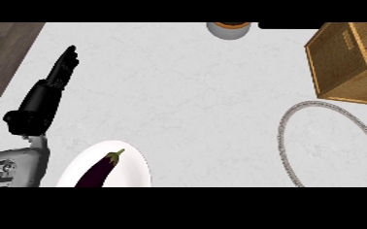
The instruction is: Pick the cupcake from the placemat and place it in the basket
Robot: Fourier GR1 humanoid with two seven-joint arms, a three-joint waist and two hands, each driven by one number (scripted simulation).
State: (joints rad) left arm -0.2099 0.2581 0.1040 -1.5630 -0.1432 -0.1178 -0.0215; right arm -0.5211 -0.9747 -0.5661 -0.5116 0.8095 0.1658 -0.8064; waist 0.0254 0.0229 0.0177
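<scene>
A woven brown basket (pixel 342 60) stands at the right edge of the counter, partly cut off. Below it lies a round white placemat with a grey beaded rim (pixel 283 126), also cut off at the right; the part that shows carries nothing. A small round thing with grey sides and an orange-brown top (pixel 229 29), possibly the cupcake, sits at the far edge, half cut by the view's top. My left hand (pixel 44 97) rests open at the far left, fingers pointing up, far from all of these. My right hand does not show.
A white plate (pixel 136 167) holding a dark purple eggplant (pixel 99 170) sits at the lower left, right beside my left forearm. A dark wooden strip (pixel 14 43) borders the counter at the upper left.
</scene>
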